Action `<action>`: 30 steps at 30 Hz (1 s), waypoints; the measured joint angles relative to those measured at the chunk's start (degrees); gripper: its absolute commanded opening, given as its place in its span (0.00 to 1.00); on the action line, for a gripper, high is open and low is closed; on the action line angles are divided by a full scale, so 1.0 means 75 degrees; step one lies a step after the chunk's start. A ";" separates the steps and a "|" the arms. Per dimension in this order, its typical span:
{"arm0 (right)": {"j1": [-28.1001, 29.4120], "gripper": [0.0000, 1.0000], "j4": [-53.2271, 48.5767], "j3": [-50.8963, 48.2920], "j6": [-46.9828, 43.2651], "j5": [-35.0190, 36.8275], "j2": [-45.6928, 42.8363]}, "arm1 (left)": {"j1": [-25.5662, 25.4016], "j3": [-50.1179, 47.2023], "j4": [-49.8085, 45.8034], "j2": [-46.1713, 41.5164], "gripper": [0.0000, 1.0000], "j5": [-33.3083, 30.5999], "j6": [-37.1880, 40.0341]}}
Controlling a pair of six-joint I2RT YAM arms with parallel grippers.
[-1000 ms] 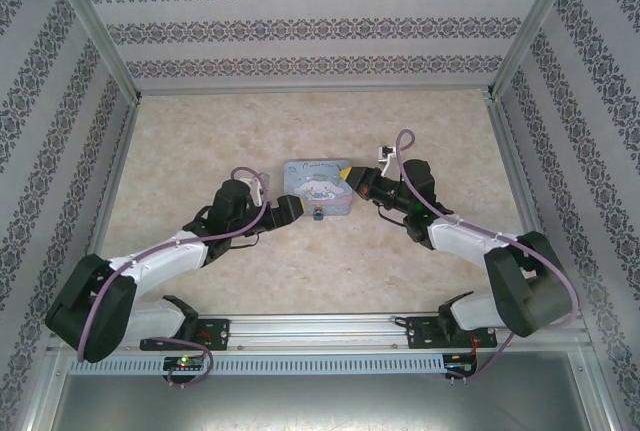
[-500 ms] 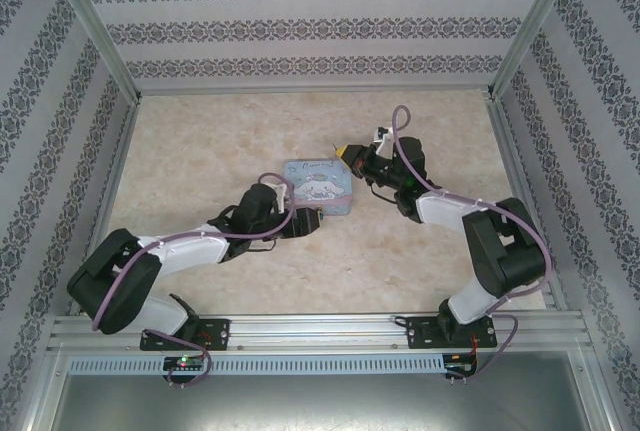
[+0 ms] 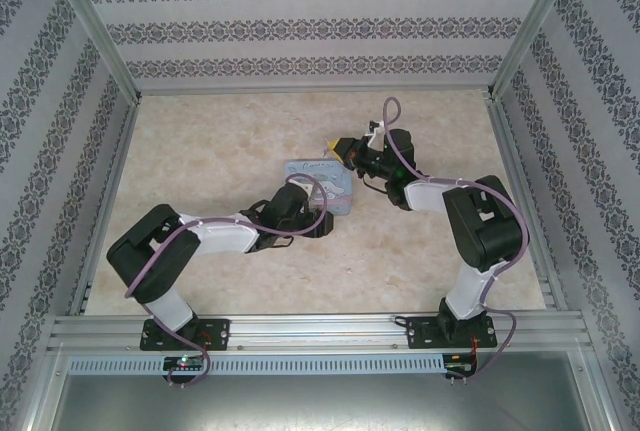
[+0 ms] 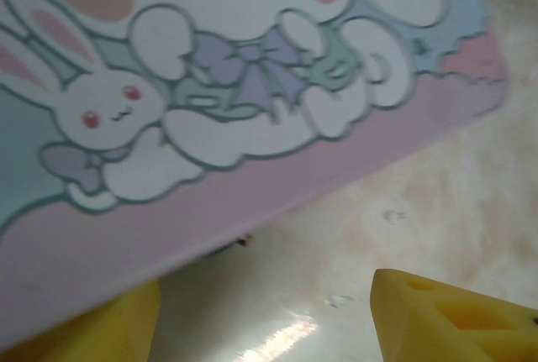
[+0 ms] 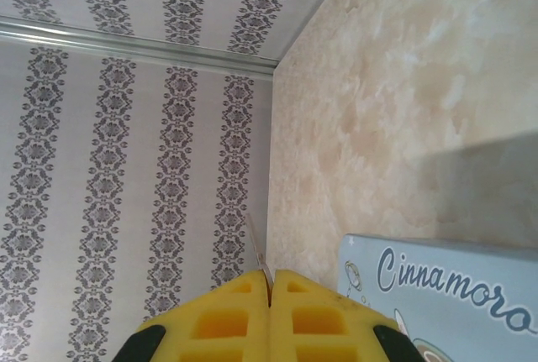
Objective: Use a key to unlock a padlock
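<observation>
A beige marbled table (image 3: pixel 200 151) sits inside walls papered in grey patterned stripes (image 3: pixel 300 11). Both arms reach from the near edge toward the middle of the table. The left arm (image 3: pixel 215 236) lies low and folded, with its forearm pointing right. The right arm (image 3: pixel 470 221) bends up from its base and stretches leftward.

Between the two arms, a light-blue rectangular tin (image 3: pixel 315 179) with a cartoon rabbit on its lid lies flat on the table. The left wrist view shows the lid (image 4: pixel 252 85) close up, with a pink band along its near side and a corner toward the right.

The left gripper (image 3: pixel 318 221) sits at the near edge of the tin. In its own camera, its two yellow fingers (image 4: pixel 454 316) stand wide apart with bare table between them and nothing held. The left-hand finger lies partly under the tin's pink edge.

The right gripper (image 3: pixel 343 148) hovers at the far right corner of the tin, pointing left. In its wrist view the yellow fingers (image 5: pixel 303 320) are pressed flat together, and the corner of the tin, printed "Cinnamoro", lies just beside them to the right.

The key (image 5: pixel 256 244) is pinched between those closed fingers. It shows as a thin silvery sliver sticking out past the tips toward the wall.
</observation>
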 measured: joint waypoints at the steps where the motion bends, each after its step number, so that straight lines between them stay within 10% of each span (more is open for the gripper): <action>1: 0.0003 0.00 0.0044 0.0009 0.0029 -0.0003 0.0070 | -0.0003 0.0015 -0.0006 0.0096 0.66 -0.0079 0.0032; 30: 0.0006 0.00 0.0396 0.0157 0.0265 0.0076 0.1032 | -0.0143 0.0545 0.0679 0.1043 0.64 -0.0545 0.0169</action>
